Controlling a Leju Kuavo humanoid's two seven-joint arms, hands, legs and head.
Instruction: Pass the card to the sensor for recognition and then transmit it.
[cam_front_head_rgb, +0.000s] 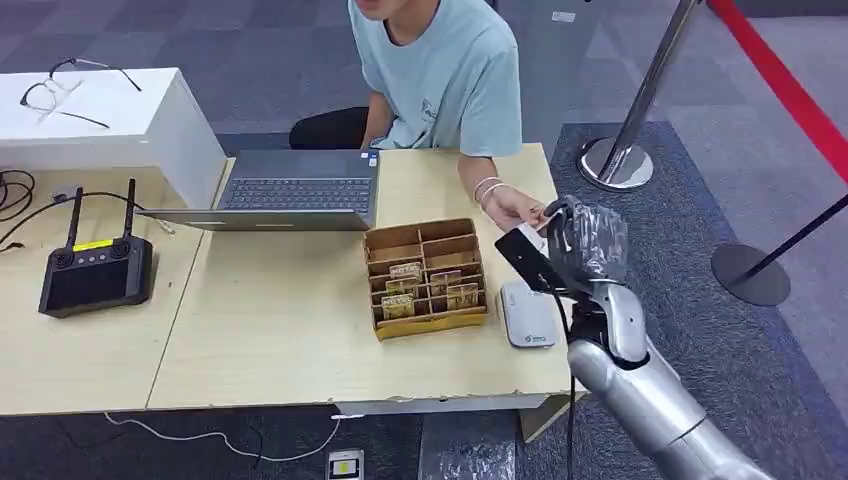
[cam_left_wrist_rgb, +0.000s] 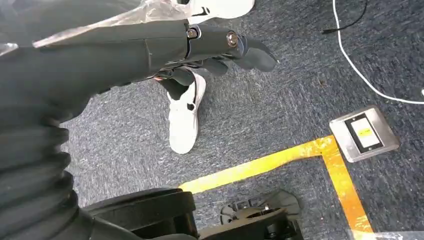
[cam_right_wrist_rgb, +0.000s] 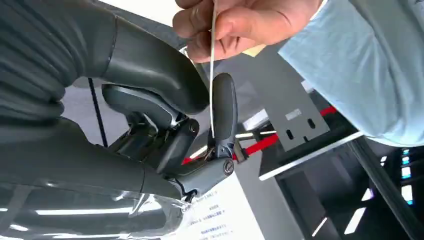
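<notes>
My right hand (cam_front_head_rgb: 588, 245) is raised past the table's right edge, wrapped in clear plastic. It pinches a thin white card (cam_right_wrist_rgb: 212, 75) between thumb (cam_right_wrist_rgb: 160, 70) and a finger (cam_right_wrist_rgb: 225, 105). A person's hand (cam_right_wrist_rgb: 240, 25) grips the same card by its far end. From the head view, that person's hand (cam_front_head_rgb: 515, 207) reaches over the table corner to the card (cam_front_head_rgb: 538, 224). The white sensor (cam_front_head_rgb: 527, 315) lies flat on the table just left of my right arm. My left hand (cam_left_wrist_rgb: 220, 50) hangs over the carpet, fingers stretched out and holding nothing.
A cardboard box (cam_front_head_rgb: 425, 278) with several cards stands left of the sensor. A laptop (cam_front_head_rgb: 290, 190) lies behind it, and a black controller (cam_front_head_rgb: 95, 275) sits far left. The person in a light blue shirt (cam_front_head_rgb: 450, 80) sits behind the table. Barrier posts (cam_front_head_rgb: 620, 160) stand at right.
</notes>
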